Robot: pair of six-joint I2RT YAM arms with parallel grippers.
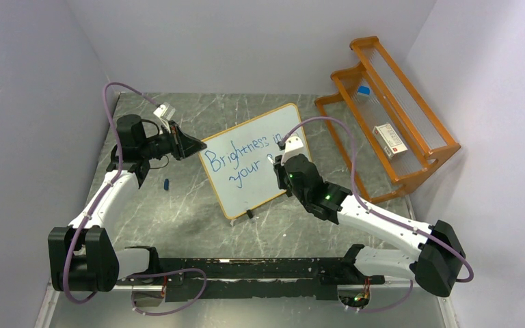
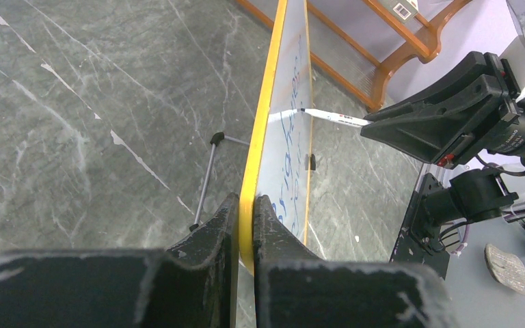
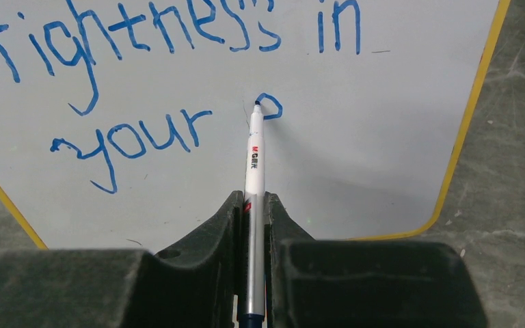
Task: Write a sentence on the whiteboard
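The whiteboard (image 1: 260,188) stands tilted mid-table on its black feet. My left gripper (image 1: 202,145) is shut on its yellow left edge (image 2: 263,123), one finger on each side (image 2: 246,205). The sentence (image 3: 143,41) in blue reads "Brightness in" with "your" below it. My right gripper (image 3: 251,198) is shut on a white marker (image 3: 254,157). The marker's tip touches the board (image 3: 383,150) at a small blue loop (image 3: 271,106), right of "your". In the left wrist view the marker (image 2: 331,117) meets the board's face from the right gripper (image 2: 368,126).
An orange wooden rack (image 1: 389,116) stands at the back right with a small box (image 1: 389,140) on it. A small blue cap (image 1: 167,184) lies on the marble table left of the board. The board's thin prop leg (image 2: 208,178) reaches behind it.
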